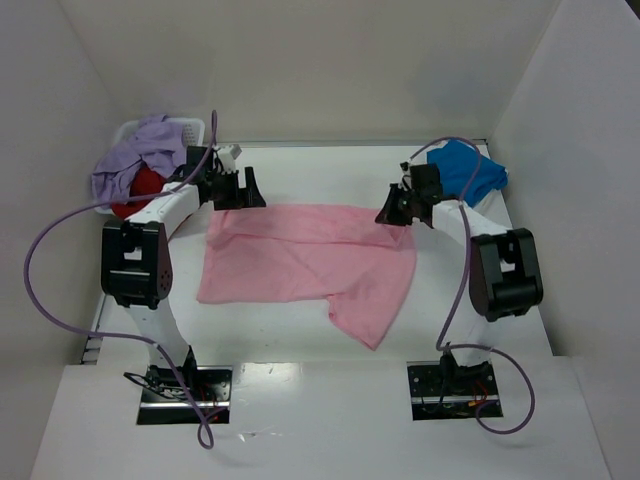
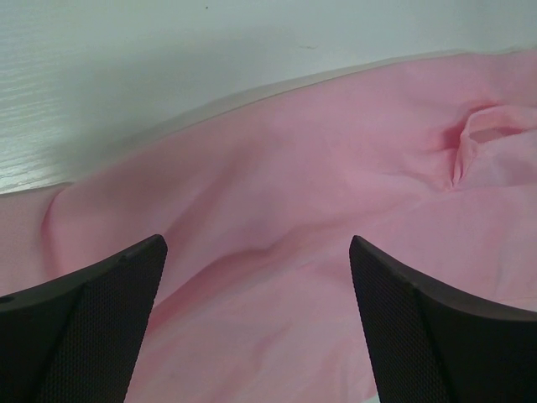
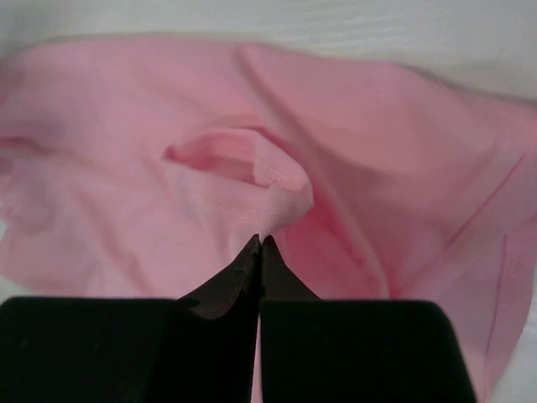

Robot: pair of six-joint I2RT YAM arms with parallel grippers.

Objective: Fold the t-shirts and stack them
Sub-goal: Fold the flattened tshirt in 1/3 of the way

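Observation:
A light pink t-shirt lies spread out in the middle of the table. My left gripper hovers over its far left corner, open, with only pink cloth under the wide-apart fingers. My right gripper is at the shirt's far right corner, and in the right wrist view the gripper is shut on a raised fold of the pink t-shirt. A bright blue t-shirt lies at the back right. A lavender t-shirt and a red t-shirt are bunched at the back left.
A white perforated basket holds the lavender and red shirts at the back left corner. White walls close in the table at the back and on both sides. Purple cables loop off both arms.

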